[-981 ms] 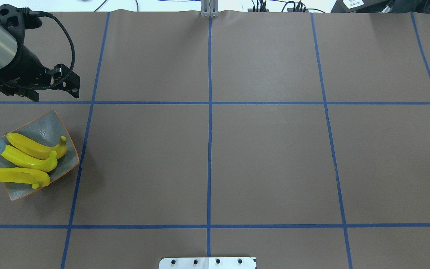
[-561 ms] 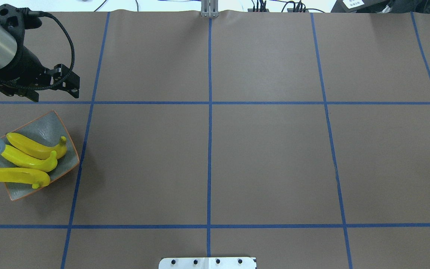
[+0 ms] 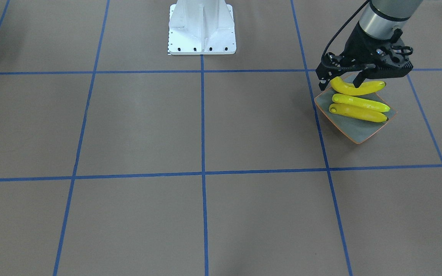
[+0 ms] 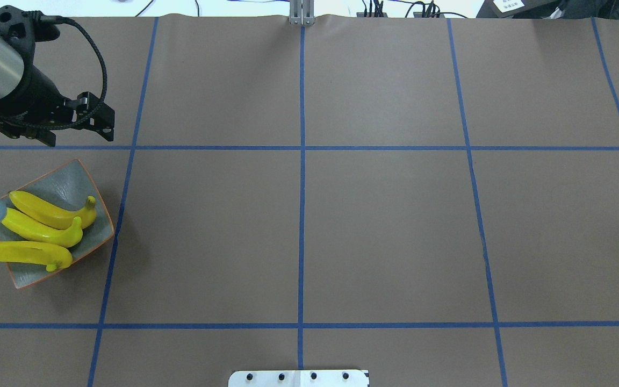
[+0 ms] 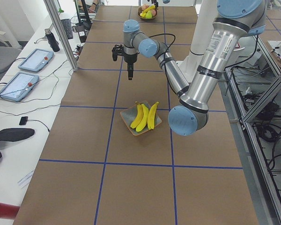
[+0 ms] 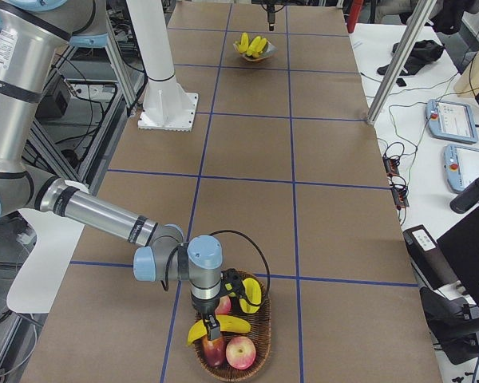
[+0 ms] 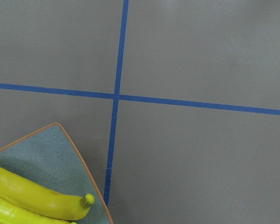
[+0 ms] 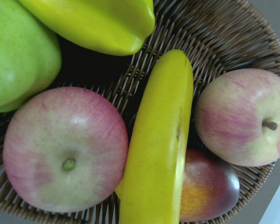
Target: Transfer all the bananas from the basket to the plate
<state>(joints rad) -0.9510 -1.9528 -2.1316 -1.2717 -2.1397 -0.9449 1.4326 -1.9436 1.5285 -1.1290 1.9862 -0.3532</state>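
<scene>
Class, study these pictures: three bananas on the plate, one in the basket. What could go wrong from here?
The last banana lies wedged between apples; the right pincer may snag one. The plate is crowded, with the outer banana overhanging its rim, so a fourth might roll off.

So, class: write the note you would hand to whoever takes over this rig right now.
Left gripper: empty, hovering beside the plate; open.
Right gripper: over the basket, above the last banana; state unclear.
Done: three bananas lie on the plate.
Left: move the last banana, lying among apples, to the plate.
</scene>
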